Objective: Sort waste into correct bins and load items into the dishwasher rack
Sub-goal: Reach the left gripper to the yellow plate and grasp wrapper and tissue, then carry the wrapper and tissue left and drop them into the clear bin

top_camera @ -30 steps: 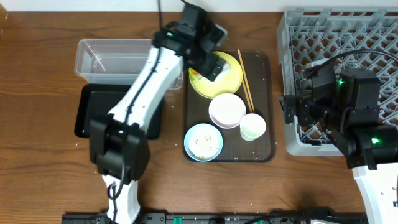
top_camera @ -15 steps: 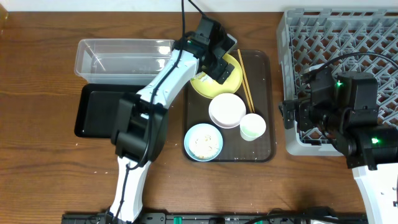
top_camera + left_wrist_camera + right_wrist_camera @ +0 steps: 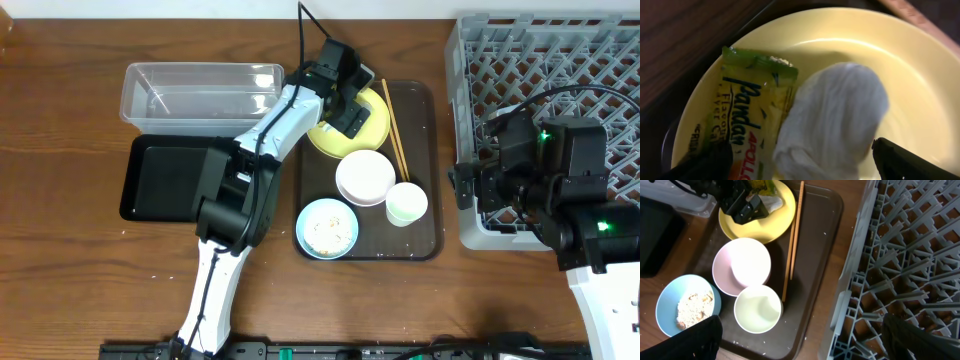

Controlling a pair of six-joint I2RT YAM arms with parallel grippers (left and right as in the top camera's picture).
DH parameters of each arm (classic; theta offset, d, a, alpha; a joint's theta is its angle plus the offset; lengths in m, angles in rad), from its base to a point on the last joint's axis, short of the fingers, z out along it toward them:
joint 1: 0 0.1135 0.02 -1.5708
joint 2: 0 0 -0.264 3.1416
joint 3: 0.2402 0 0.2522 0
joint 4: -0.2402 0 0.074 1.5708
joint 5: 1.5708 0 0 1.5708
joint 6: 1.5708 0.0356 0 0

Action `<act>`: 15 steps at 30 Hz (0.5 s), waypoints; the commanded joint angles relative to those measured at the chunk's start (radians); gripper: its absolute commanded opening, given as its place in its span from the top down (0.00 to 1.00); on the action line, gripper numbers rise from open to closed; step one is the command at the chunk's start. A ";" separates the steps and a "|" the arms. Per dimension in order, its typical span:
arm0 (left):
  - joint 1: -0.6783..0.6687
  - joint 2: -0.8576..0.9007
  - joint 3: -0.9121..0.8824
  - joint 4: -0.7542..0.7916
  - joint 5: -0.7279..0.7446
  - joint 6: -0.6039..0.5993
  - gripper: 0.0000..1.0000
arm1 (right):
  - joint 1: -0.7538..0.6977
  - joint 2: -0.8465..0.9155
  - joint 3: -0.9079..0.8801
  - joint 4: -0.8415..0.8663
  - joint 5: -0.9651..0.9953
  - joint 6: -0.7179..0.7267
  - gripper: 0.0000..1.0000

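My left gripper [image 3: 345,106] hangs open over the yellow plate [image 3: 372,128]. In the left wrist view its fingers straddle the crumpled white scrap [image 3: 837,117], with the yellow-green wrapper [image 3: 747,112] beside it on the plate [image 3: 920,85]. The pinkish-white bowl [image 3: 365,177], white cup [image 3: 407,204], chopsticks [image 3: 394,130] and a light blue bowl [image 3: 327,228] holding rice leftovers [image 3: 692,307] all sit on the brown tray. My right gripper [image 3: 805,347] is open and empty over the gap between that tray and the grey dishwasher rack [image 3: 540,60].
The clear tub [image 3: 200,92] and the black tray [image 3: 160,180] lie left of the brown serving tray [image 3: 425,238]. Rice grains are scattered on the serving tray. The rack's wall [image 3: 855,280] stands close to my right gripper.
The left arm's elbow has swung right toward the serving tray while its gripper stayed over the yellow plate. The right arm has not moved.
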 commanded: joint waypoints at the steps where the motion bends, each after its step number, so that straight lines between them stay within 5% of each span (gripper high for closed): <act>1: 0.006 0.041 0.023 0.002 -0.013 0.010 0.09 | -0.004 -0.002 0.017 -0.002 -0.008 -0.006 0.01; 4: 0.006 0.048 0.023 0.000 -0.012 0.010 0.13 | -0.004 -0.002 0.017 -0.002 -0.008 -0.006 0.01; 6: 0.006 0.048 0.023 -0.006 -0.012 0.010 0.24 | -0.004 -0.002 0.017 -0.002 -0.008 -0.006 0.01; 10: 0.005 0.048 0.023 -0.036 -0.008 0.009 0.63 | -0.004 -0.002 0.017 -0.002 -0.008 -0.006 0.01; 15: 0.005 0.047 0.023 -0.096 -0.005 -0.016 0.90 | -0.004 -0.002 0.017 -0.001 -0.008 -0.006 0.01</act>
